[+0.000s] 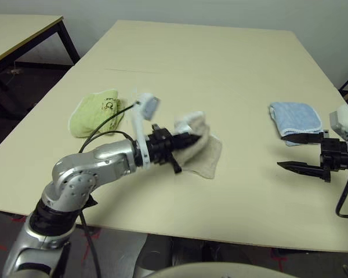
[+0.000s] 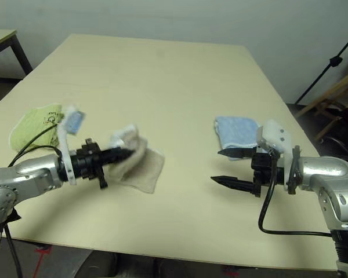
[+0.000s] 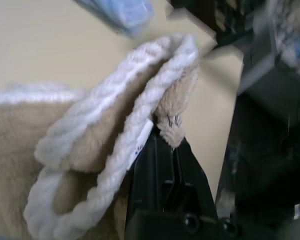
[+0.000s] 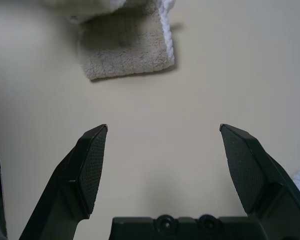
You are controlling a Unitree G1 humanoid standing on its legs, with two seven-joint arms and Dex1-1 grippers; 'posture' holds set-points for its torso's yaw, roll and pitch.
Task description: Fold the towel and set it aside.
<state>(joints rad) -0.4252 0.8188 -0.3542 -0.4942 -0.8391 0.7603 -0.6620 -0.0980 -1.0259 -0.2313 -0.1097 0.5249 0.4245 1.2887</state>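
Gripping the towel [image 1: 200, 147], left gripper [image 1: 188, 140] lifts it

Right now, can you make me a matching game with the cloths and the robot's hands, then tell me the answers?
Things:
1. beige towel
2. blue towel
3. green towel
4. right gripper

States:
A. open, holding nothing
B. lying folded to the robot's far left
C. pinched by the left gripper
D. lying just beyond the right gripper

Pairs: 1-C, 2-D, 3-B, 4-A
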